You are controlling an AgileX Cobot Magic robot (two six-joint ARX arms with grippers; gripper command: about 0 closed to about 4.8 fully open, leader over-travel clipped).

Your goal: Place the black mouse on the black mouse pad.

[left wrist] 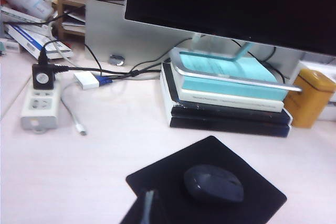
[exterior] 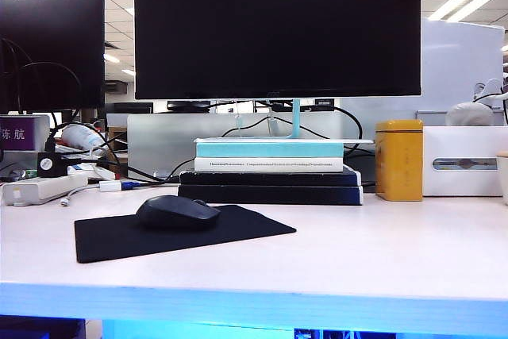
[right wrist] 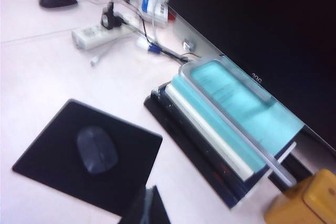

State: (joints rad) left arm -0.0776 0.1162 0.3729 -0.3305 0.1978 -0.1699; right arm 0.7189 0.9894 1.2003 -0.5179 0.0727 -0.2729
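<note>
The black mouse (exterior: pixel 176 212) rests on the black mouse pad (exterior: pixel 246 226), toward the pad's left half, on the pale desk in front of the book stack. In the left wrist view the mouse (left wrist: pixel 213 183) lies on the pad (left wrist: pixel 168 174), and my left gripper (left wrist: pixel 148 208) hangs above the pad's near corner, fingers pressed together with nothing between them. In the right wrist view the mouse (right wrist: pixel 96 149) sits mid-pad (right wrist: pixel 47 150), and my right gripper (right wrist: pixel 151 205) is raised beside the pad's edge, nearly shut. Neither gripper shows in the exterior view.
A large monitor (exterior: pixel 276 25) stands on a stack of books (exterior: pixel 270 174) behind the pad. A yellow tin (exterior: pixel 399 159) and a white tissue box (exterior: pixel 464 162) sit at right. A power strip (exterior: pixel 41 189), a black cube with a dial (exterior: pixel 48 164) and cables lie at left.
</note>
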